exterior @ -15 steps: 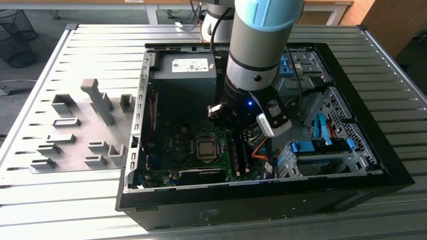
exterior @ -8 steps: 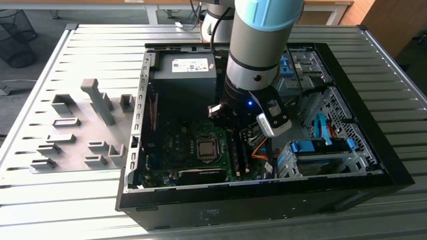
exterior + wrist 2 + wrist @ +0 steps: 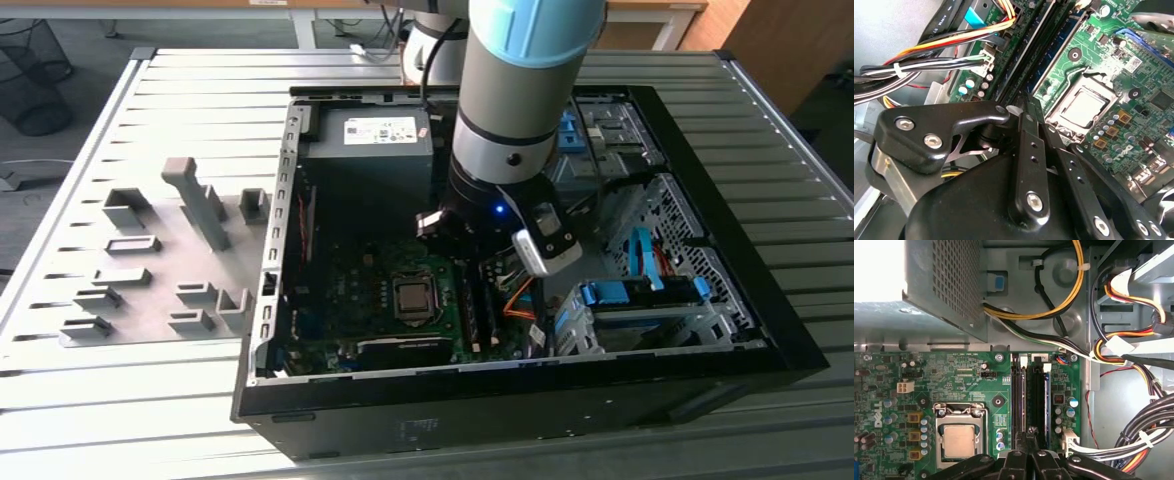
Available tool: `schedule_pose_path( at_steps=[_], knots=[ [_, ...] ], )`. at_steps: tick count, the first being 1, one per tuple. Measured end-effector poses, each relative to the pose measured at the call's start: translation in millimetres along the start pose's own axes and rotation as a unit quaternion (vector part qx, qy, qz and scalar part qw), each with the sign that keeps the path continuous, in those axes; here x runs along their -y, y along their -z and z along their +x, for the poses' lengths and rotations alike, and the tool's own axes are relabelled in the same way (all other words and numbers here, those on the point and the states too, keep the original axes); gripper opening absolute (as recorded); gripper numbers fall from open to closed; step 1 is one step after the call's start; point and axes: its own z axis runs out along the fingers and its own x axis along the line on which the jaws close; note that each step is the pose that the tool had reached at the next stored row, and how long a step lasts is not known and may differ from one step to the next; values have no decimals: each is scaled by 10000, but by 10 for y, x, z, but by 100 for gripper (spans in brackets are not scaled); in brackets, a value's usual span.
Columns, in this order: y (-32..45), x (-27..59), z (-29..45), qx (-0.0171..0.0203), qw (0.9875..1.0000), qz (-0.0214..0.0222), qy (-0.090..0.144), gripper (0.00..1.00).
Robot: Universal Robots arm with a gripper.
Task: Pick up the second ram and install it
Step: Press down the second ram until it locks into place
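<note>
Hovering low over the motherboard slots (image 3: 1040, 400), gripper (image 3: 1029, 102) jaws pinched shut, nothing visibly clamped; the second ram (image 3: 1058, 50) apparently lying in a slot, long axis running straight away from fingertips.

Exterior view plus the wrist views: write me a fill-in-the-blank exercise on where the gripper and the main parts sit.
1. The gripper hangs over the long black memory ___ on the motherboard.
2. The CPU sits on a motherboard whose colour is ___.
3. The grey fixture plate lies on the table to the exterior view's ___ of the case.

Missing words: slots; green; left
</note>
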Motion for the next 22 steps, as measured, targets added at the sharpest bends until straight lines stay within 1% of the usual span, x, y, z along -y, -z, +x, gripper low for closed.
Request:
schedule_pose_path(
  at_steps=[7,9,10,12,14,17,18,22],
  knots=[
    [-86,1,-1,-16,10000,9,0,11],
    [-83,-1,-2,-27,10000,16,0,11],
    [-70,-2,-2,-26,10000,14,0,11],
    [-30,-6,-2,-18,10000,-14,0,11],
    [53,0,1,-23,10000,1,0,11],
    [149,0,2,-23,10000,1,0,11],
    [161,0,2,-23,10000,1,0,11],
    [161,0,2,-23,10000,0,0,11]
  ],
)
